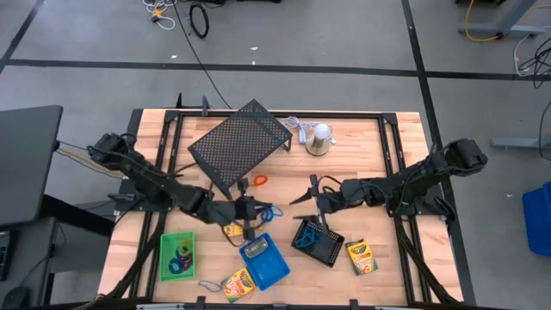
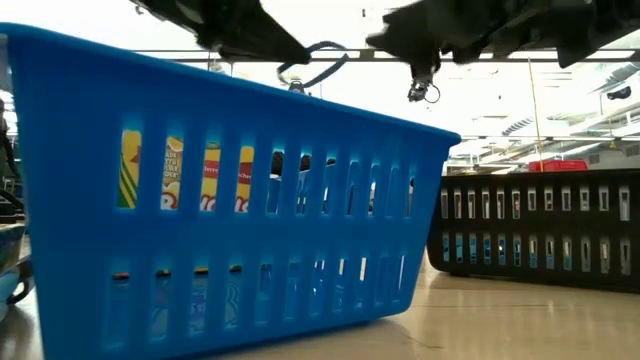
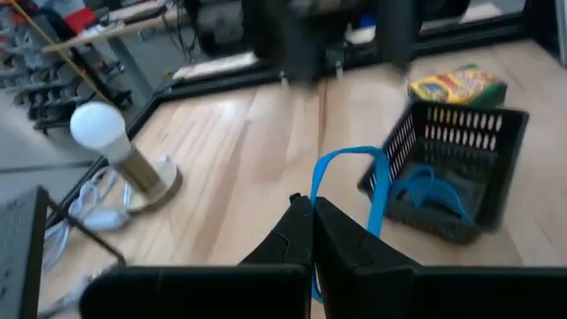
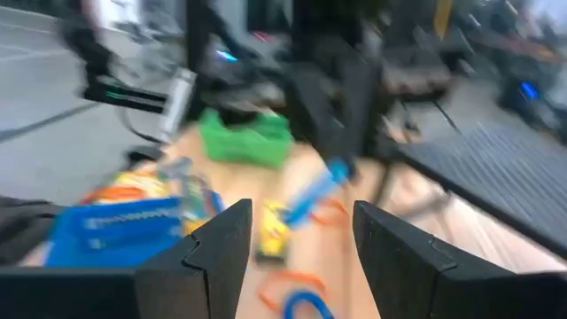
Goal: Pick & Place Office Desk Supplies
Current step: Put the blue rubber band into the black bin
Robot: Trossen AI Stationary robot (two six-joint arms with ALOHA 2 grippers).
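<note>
My left gripper (image 1: pixel 251 211) hovers above the table's middle, shut on a blue elastic loop (image 1: pixel 269 211). My right gripper (image 1: pixel 312 196) is open and faces it from the right, holding nothing; its fingers (image 4: pixel 217 252) frame the scene in the right wrist view. A black-mesh tray (image 1: pixel 317 240) holds another blue loop (image 3: pixel 425 190). The blue tray (image 1: pixel 264 259) holds a small grey item, and the green tray (image 1: pixel 176 256) holds loops. Crayon boxes lie flat at the right (image 1: pixel 362 256), at the near edge (image 1: pixel 237 282) and under my left gripper (image 1: pixel 232 230). An orange loop (image 1: pixel 259 181) lies on the wood. My left gripper pinches the blue elastic loop (image 3: pixel 347 182) between its two shut fingers (image 3: pixel 301 232), at one end of the loop. The rest of the loop stands out beyond the fingertips in a narrow arch. In the low view the loop (image 2: pixel 318 55) is lifted clear, above the blue tray.
A large black mesh rack (image 1: pixel 239 140) stands at the far middle. A silver dome-shaped thing (image 1: pixel 319 138) with a white cord stands to its right. Bare wood lies at the far right (image 1: pixel 387 146) and the left side (image 1: pixel 142 232).
</note>
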